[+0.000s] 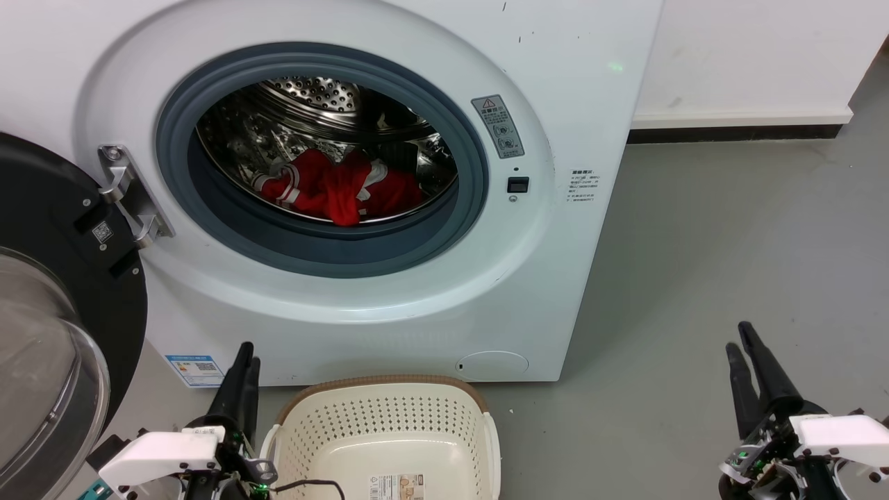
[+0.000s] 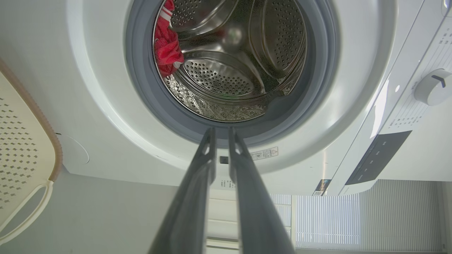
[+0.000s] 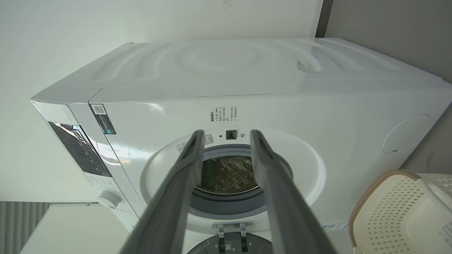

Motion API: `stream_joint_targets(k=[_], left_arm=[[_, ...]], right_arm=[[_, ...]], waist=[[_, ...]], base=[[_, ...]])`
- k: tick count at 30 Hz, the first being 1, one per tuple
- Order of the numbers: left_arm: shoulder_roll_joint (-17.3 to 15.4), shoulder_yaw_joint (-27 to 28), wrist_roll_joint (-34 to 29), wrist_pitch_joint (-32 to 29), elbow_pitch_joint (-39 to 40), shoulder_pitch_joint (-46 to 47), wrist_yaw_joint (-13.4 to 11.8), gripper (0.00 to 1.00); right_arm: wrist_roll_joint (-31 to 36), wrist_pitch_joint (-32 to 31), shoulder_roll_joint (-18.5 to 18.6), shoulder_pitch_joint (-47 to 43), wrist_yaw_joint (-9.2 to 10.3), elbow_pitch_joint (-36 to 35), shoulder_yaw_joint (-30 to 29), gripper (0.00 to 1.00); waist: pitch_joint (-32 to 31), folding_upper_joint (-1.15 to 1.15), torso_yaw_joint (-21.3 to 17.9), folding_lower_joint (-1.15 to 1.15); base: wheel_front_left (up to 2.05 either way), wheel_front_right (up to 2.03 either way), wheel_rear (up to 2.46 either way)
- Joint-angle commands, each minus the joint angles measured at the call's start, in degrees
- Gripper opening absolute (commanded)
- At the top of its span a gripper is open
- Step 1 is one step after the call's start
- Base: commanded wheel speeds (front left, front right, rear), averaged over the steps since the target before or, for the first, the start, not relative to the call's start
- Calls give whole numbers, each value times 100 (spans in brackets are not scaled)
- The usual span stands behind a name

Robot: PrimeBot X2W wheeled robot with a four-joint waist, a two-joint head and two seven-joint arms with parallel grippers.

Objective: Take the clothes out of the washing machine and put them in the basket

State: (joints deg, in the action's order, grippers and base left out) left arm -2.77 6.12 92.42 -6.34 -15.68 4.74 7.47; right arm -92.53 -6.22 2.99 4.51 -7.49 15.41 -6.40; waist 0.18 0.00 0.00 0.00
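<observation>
Down at the bottom of the perforated steel drum lie the bright red clothes with white stripes (image 1: 333,187), bunched inside the large white front-loading washing machine (image 1: 597,83). On the grey floor (image 1: 694,278) just before it sits the cream perforated plastic basket (image 1: 389,417). The left gripper (image 1: 248,353) is beside the basket, fingers half open, holding nothing. The right gripper (image 1: 737,335) is well off to the side, fingers parted, empty too.

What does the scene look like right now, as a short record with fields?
clothes: red heap inside the drum of the washing machine
door: swung open, at the left
basket: on the floor before the machine, no clothes seen in it
left claw: half open, holding nothing, beside the basket
right claw: open, holding nothing
</observation>
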Motion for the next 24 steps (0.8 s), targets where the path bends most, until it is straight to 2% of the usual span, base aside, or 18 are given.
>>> stream_joint_targets(k=[1, 10, 24], left_arm=[[-10, -48, -28, 58, 92, 113, 1, 100], [-11, -199, -244, 322, 226, 165, 1, 100], [-12, -243, -1675, 673, 399, 222, -4, 100]], right_arm=[[50, 63, 1, 74, 0, -118, 45, 100], [571, 322, 0, -4, 0, -310, 142, 100], [2296, 672, -2, -129, 0, -642, 199, 100]], waist=[[2, 0, 0, 0], [6, 0, 4, 0], [-7, 0, 22, 0]], base=[[0, 0, 0], [0, 0, 0], [0, 0, 0]])
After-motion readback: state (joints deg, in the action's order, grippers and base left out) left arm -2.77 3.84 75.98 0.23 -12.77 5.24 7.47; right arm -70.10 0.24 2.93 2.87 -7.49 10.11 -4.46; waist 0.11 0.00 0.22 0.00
